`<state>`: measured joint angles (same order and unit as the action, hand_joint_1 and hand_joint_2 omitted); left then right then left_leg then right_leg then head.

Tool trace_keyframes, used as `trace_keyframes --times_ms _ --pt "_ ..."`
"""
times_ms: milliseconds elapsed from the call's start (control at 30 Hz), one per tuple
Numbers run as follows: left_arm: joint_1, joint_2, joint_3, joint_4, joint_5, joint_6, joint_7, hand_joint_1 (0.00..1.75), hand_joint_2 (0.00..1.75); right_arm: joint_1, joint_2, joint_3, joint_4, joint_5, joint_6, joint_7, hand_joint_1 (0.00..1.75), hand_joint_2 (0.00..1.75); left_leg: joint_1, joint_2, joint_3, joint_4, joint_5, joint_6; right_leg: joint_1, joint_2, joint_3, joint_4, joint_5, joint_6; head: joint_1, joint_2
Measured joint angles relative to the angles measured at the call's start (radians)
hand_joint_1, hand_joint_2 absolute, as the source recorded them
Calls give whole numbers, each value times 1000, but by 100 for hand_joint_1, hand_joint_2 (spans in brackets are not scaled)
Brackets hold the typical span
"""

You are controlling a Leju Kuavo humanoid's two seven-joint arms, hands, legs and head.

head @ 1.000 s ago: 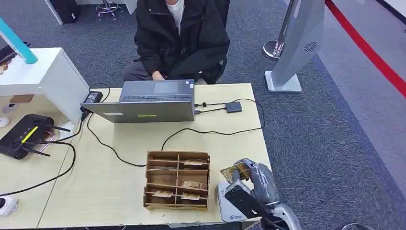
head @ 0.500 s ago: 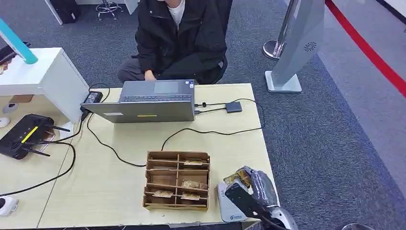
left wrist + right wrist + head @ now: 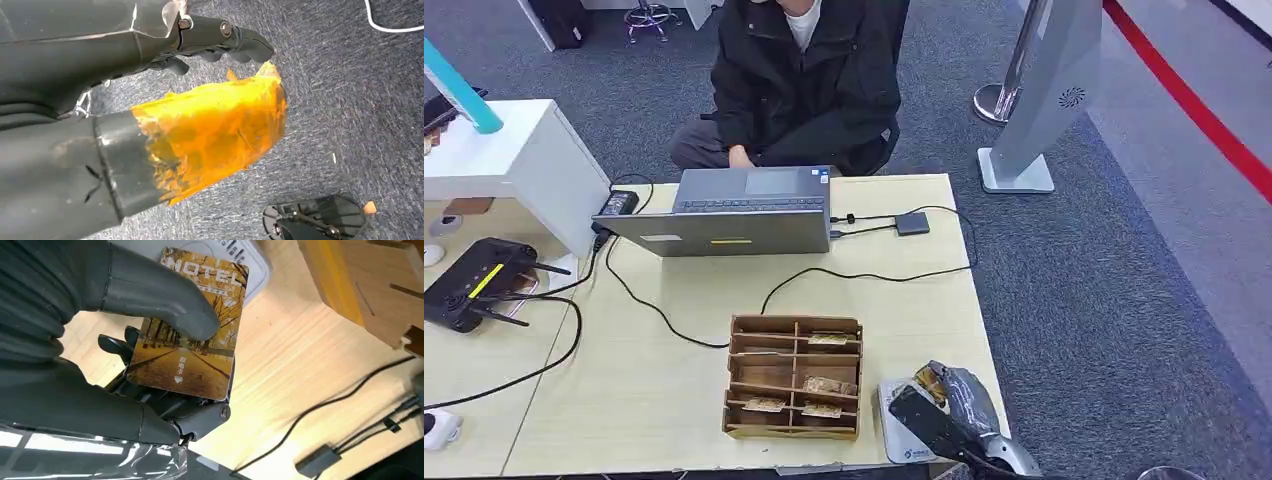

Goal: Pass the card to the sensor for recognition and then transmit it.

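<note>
My right hand (image 3: pixel 955 396) is at the table's front right corner and pinches a hotel card (image 3: pixel 927 381) printed with an autumn tree scene. In the right wrist view the thumb (image 3: pixel 150 290) presses on the card (image 3: pixel 192 327) and the fingers lie beneath it. The card's far end hangs over the white sensor pad (image 3: pixel 250 260), which lies flat beside the wooden box (image 3: pixel 896 420). I cannot tell whether card and pad touch. My left hand (image 3: pixel 200 90) hangs over grey carpet and holds nothing, its orange-taped thumb apart from the dark fingers.
A wooden divided box (image 3: pixel 794 377) with several cards stands left of the sensor. A laptop (image 3: pixel 734 212) with cables (image 3: pixel 864 275) sits at the table's far side, with a person (image 3: pixel 799 80) seated behind it. A black router (image 3: pixel 474 280) lies at left. A grey kiosk stand (image 3: pixel 1044 100) rises on the floor to the right.
My right hand has drawn back toward the table's front edge and lower, carrying the card over the sensor. The person has shifted slightly.
</note>
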<state>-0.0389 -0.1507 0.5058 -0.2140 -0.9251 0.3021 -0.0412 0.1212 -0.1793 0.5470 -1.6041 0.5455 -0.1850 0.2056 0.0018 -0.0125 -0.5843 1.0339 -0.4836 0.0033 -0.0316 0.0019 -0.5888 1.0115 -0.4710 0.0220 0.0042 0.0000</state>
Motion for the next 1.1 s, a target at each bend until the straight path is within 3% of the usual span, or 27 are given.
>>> trace_keyframes --times_ms 1100 --pt "1 0 5 0 -8 20 1 0 0 -69 -26 63 117 34 18 51 175 175 0 0 4 0 0 0 0 0 4 0 0 0 0 0"
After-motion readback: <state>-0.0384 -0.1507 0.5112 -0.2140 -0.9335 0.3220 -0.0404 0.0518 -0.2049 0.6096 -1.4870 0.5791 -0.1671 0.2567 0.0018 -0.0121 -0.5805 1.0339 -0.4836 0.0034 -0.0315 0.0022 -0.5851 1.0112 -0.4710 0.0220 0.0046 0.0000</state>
